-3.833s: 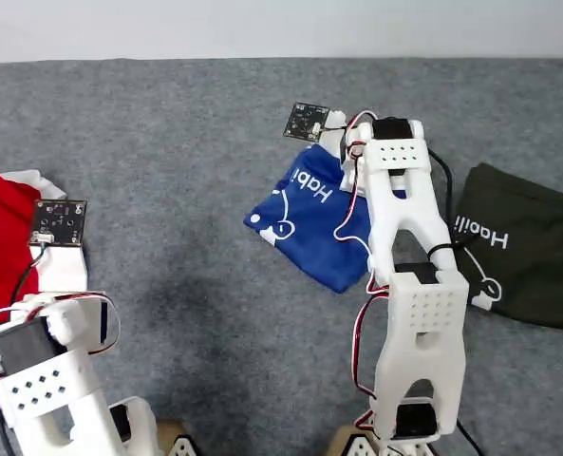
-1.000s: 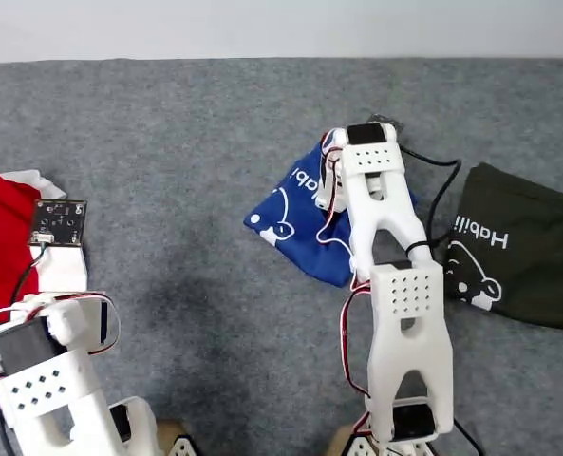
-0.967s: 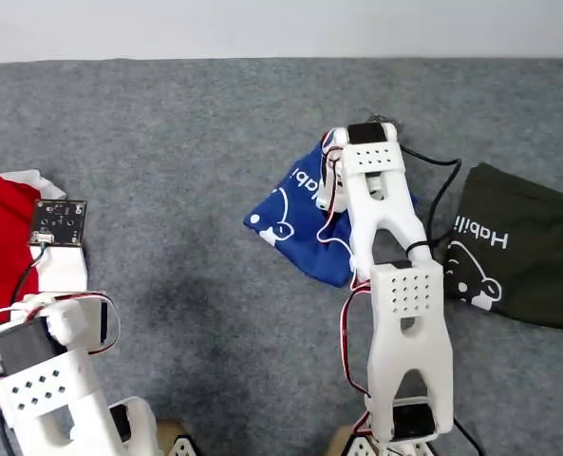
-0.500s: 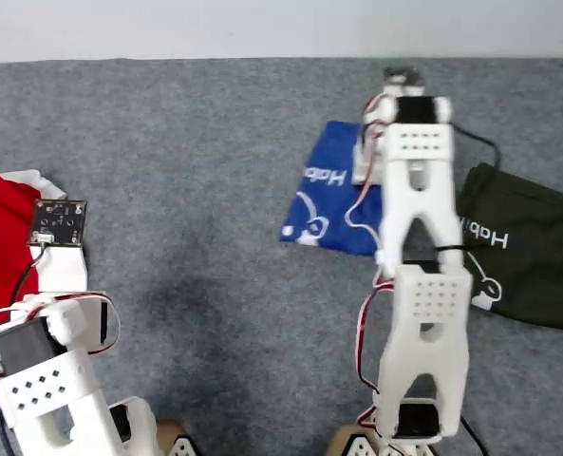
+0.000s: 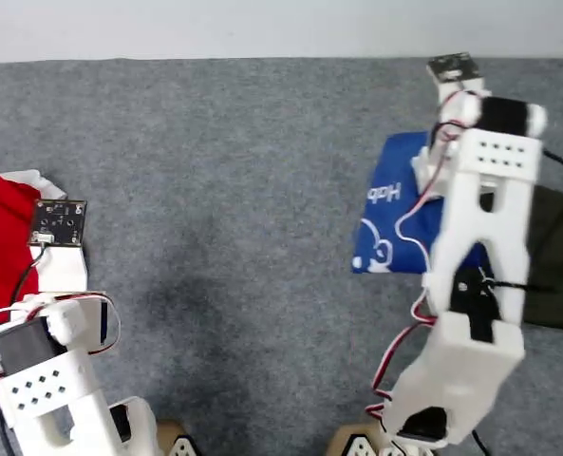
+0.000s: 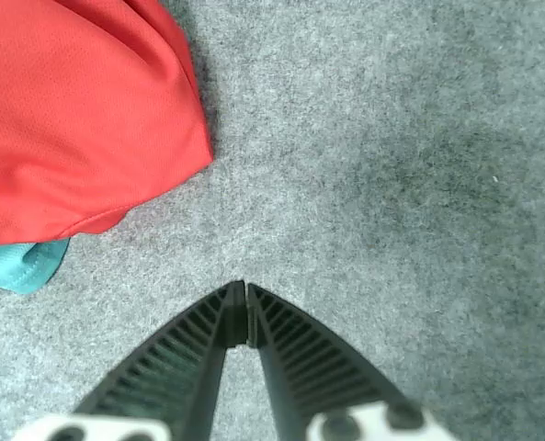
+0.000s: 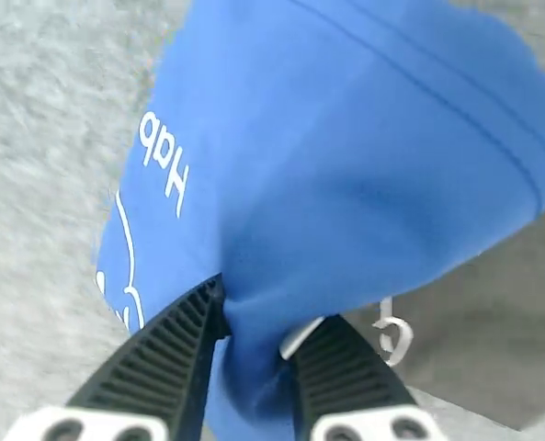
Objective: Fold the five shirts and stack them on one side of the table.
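Note:
A folded blue shirt (image 5: pixel 393 223) with white print hangs from my right gripper (image 7: pixel 254 326), which is shut on a bunch of its cloth (image 7: pixel 346 184). The right arm (image 5: pixel 476 247) stretches over the table's far right and covers most of a dark green folded shirt (image 5: pixel 558 256). A red shirt (image 5: pixel 1 233) lies at the left edge, with a teal one (image 6: pixel 19 265) peeking from under it. My left gripper (image 6: pixel 245 317) is shut on nothing and points at bare carpet beside the red shirt (image 6: pixel 79 110).
Grey carpet (image 5: pixel 215 190) covers the table. A pale wall band (image 5: pixel 262 28) runs along the far edge. A bit of white cloth (image 5: pixel 34 180) shows behind the red shirt.
The right arm has swung to the right, carrying the blue shirt from the table's middle over toward the dark green shirt. The left arm has stayed still.

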`<action>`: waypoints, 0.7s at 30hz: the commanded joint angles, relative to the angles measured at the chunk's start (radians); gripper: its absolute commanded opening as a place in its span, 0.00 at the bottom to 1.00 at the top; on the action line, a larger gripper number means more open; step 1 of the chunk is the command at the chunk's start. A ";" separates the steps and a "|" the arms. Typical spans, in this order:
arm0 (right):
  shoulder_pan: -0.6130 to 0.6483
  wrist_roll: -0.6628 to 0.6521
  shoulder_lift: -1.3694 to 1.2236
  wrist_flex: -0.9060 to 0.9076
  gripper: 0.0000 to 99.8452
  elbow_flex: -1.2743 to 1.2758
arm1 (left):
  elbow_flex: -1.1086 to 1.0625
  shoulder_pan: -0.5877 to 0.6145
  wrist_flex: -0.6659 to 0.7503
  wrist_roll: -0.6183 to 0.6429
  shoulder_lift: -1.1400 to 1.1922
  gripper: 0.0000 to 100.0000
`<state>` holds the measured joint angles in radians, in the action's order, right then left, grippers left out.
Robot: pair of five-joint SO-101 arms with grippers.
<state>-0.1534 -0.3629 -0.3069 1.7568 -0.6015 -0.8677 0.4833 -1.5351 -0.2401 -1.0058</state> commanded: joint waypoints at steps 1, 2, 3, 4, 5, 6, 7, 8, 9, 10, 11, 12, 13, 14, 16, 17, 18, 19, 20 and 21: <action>-0.071 -0.084 0.119 0.039 0.01 -0.006 | 0.010 0.003 -0.006 -0.011 -0.011 0.00; -0.090 -0.101 0.128 0.039 0.01 -0.006 | 0.010 0.003 -0.006 -0.011 -0.011 0.00; -0.108 -0.118 0.133 0.039 0.01 -0.006 | 0.010 0.003 -0.006 -0.011 -0.011 0.00; -0.125 -0.138 0.134 0.039 0.01 -0.006 | 0.010 0.003 -0.006 -0.011 -0.011 0.00; -0.142 -0.160 0.134 0.039 0.01 -0.006 | 0.010 0.003 -0.006 -0.011 -0.011 0.00; -0.157 -0.183 0.134 0.039 0.01 -0.006 | 0.010 0.003 -0.006 -0.011 -0.011 0.00; -0.171 -0.203 0.133 0.039 0.01 -0.006 | 0.010 0.003 -0.006 -0.011 -0.011 0.00; -0.186 -0.226 0.133 0.038 0.01 -0.006 | 0.010 0.003 -0.006 -0.009 -0.011 0.00; -0.199 -0.249 0.131 0.038 0.01 -0.006 | 0.010 0.003 -0.006 -0.009 -0.011 0.00; -0.211 -0.272 0.131 0.038 0.01 -0.006 | 0.010 0.003 -0.006 -0.009 -0.011 0.00; -0.223 -0.298 0.131 0.036 0.01 -0.006 | 0.010 0.003 -0.006 -0.009 -0.011 0.00; -0.236 -0.325 0.130 0.035 0.01 -0.006 | 0.010 0.003 -0.006 -0.009 -0.011 0.00; -0.245 -0.348 0.130 0.025 0.01 -0.006 | 0.010 0.003 -0.006 -0.009 -0.011 0.00; -0.251 -0.367 0.130 0.016 0.01 -0.006 | 0.010 0.003 -0.006 -0.009 -0.011 0.00; -0.251 -0.391 0.133 0.002 0.01 -0.008 | 0.010 0.003 -0.006 -0.009 -0.011 0.00; -0.249 -0.393 0.137 -0.007 0.01 -0.008 | 0.010 0.003 -0.006 -0.009 -0.011 0.00; -0.246 -0.394 0.139 -0.019 0.01 -0.008 | 0.010 0.003 -0.006 -0.009 -0.011 0.00; -0.239 -0.394 0.140 -0.030 0.01 -0.008 | 0.010 0.003 -0.006 -0.009 -0.011 0.00; -0.231 -0.394 0.140 -0.038 0.01 -0.008 | 0.010 0.003 -0.006 -0.009 -0.011 0.00; -0.229 -0.394 0.137 -0.045 0.01 -0.008 | 0.010 0.003 -0.006 -0.009 -0.011 0.00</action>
<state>-0.3913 -0.7465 -0.2363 1.7384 -0.5999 -0.8677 0.4833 -1.5351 -0.2401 -1.0058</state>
